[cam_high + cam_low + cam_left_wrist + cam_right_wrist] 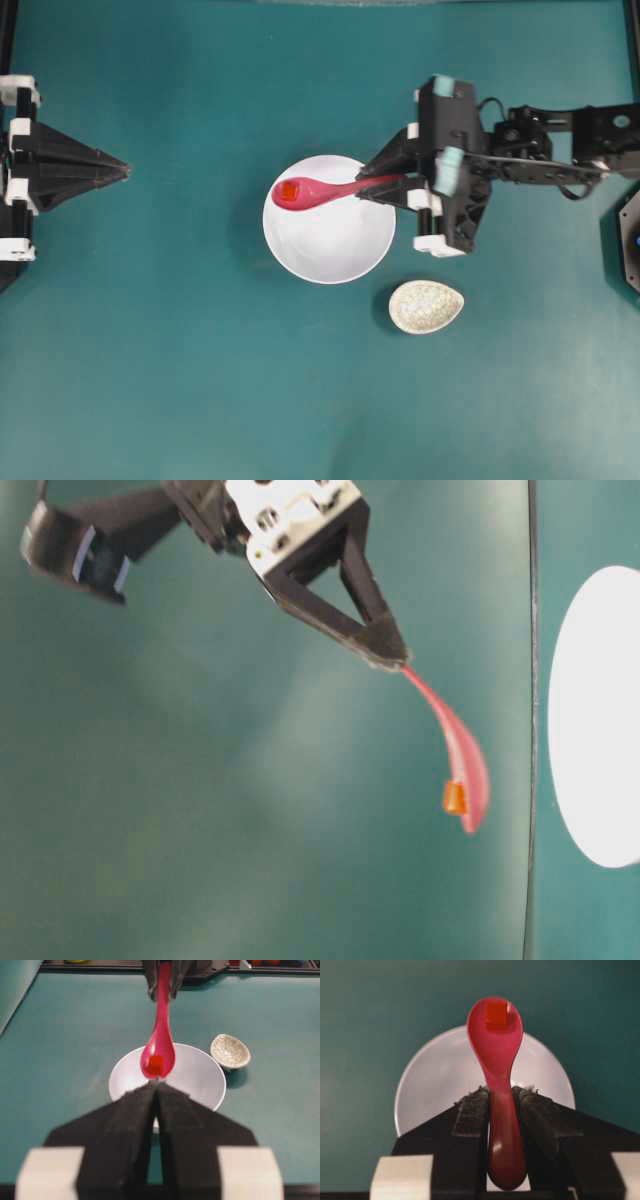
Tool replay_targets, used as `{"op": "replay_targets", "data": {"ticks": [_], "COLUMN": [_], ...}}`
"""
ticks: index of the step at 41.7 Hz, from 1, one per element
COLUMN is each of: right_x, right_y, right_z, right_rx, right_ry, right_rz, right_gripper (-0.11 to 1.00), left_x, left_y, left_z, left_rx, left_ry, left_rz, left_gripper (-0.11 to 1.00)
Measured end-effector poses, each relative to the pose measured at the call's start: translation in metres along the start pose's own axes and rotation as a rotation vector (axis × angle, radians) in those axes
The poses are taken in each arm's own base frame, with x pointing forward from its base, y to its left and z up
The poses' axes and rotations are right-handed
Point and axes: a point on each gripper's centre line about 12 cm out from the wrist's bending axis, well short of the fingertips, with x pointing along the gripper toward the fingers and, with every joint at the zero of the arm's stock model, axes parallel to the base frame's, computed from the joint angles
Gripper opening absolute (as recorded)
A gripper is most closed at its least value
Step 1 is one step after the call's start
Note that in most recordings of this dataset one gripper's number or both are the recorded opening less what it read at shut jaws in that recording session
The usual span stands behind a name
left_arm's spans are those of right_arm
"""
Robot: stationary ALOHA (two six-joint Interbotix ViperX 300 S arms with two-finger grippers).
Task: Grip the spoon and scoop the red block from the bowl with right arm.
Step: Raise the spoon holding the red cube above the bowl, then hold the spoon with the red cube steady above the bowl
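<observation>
Above the bowl [330, 235], on the teal table [200, 380], the right arm [560, 150] reaches in from the right edge of the overhead view, its wrist slanting down toward the middle and its right gripper [385, 183] pinching the handle of the spoon [320, 191]. The right wrist view shows the two black fingers [470, 1120] pressed against either side of the handle, whose rounded end sticks out behind them toward the camera. The spoon is glossy magenta-pink, with a deep oval scoop and a short straight handle; it is held clear of the bowl, its scoop over the bowl's upper-left part in the overhead view. In the table-level view the spoon [455, 755] hangs free from the fingertips with bare table behind it. The red block [289, 190], a tiny red-orange cube far smaller than the scoop, sits in the scoop near its far tip. The bowl is round, plain white and looks bare inside. Just beside it, toward the lower right of the overhead view, lies a small speckled off-white oval dish [426, 306], apart from the bowl. The left gripper [122, 170] rests at the left edge, well apart from the bowl, its fingers pressed together on nothing and pointed toward the bowl.
</observation>
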Motion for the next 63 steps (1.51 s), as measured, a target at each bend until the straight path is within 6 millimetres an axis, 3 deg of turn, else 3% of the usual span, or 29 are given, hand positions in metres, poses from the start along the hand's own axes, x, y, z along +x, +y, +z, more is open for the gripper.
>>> {"op": "replay_targets", "data": {"ticks": [10, 23, 52, 63], "right_x": [-0.016, -0.029, -0.07, -0.075], "right_y": [0.005, 0.007, 0.01, 0.011], "right_z": [-0.012, -0.021, 0.003, 0.009], "right_rx": [-0.015, -0.02, -0.015, -0.019], "right_ry": [-0.144, -0.198, -0.253, -0.251], "right_rz": [-0.017, -0.022, 0.008, 0.016], "right_gripper": [0.24, 0.24, 0.24, 0.24], "left_x": [0.0, 0.0, 0.0, 0.0], "left_y": [0.0, 0.0, 0.0, 0.0], "left_z": [0.001, 0.001, 0.0, 0.0], "left_rx": [-0.003, -0.006, -0.006, -0.013], "left_ry": [-0.001, -0.001, 0.002, 0.002], "left_rz": [0.002, 0.002, 0.001, 0.001], "left_gripper": [0.0, 0.0, 0.0, 0.0]}}
